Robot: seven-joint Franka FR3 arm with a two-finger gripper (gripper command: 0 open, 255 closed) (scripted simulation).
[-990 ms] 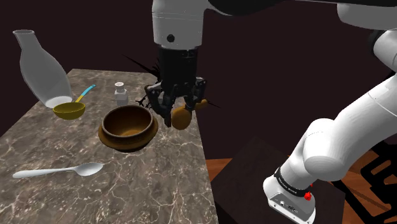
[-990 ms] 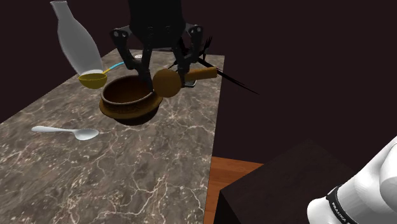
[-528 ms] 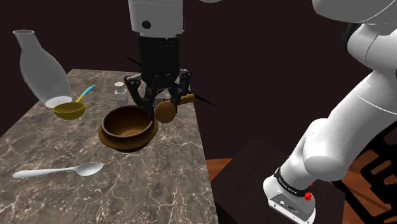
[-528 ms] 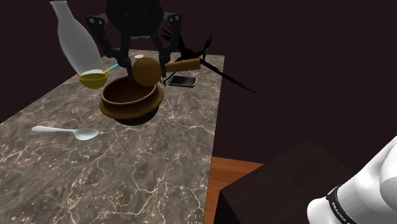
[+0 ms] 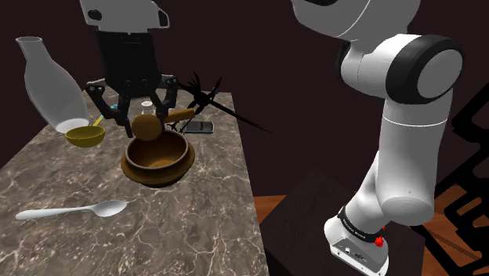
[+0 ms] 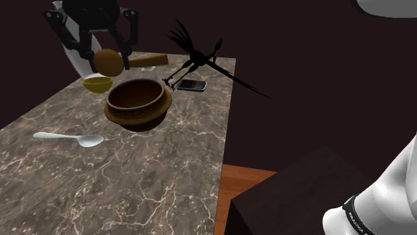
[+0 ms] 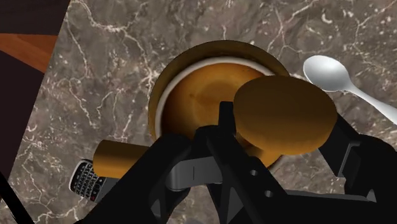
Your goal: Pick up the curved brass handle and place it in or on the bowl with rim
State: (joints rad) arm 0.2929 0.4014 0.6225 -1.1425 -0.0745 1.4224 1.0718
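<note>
Handle [image 5: 146, 125] is clamped in the hand [image 5: 143, 128], up in the air above the far rim of the bowl [image 5: 159, 157] and not touching it. Shape: flat round disc at one end, plain cylindrical stem at the other. Finish is smooth matte brass-brown.

Long axis is close to level. In the shoulder view the disc end points left and the stem runs right, rising slightly toward the black spiky thing [image 5: 205, 98]. Second exterior view agrees: disc [image 6: 108, 62] left, stem to the right. In the wrist view the disc [image 7: 285, 114] overlaps the bowl's rim [image 7: 164, 95], and the stem lies across just outside the rim, near the phone [image 7: 89, 181].

Bowl is round, brown and wood-like, with a thick lip and a glossy inside. Bench [image 5: 196, 227] is grey-brown marble with white veins. Also on it: white spoon [image 5: 74, 210], yellow scoop [image 5: 85, 135], cloudy translucent bottle [image 5: 51, 82].

Vs 0.5 s ago: hand and handle are further to the shoulder view's left and higher, off the bowl's right side. The phone [image 6: 191, 85] is now fully uncovered. The arm's elbow has swung into the upper right of the shoulder view. Bowl, spoon and scoop are unchanged.
</note>
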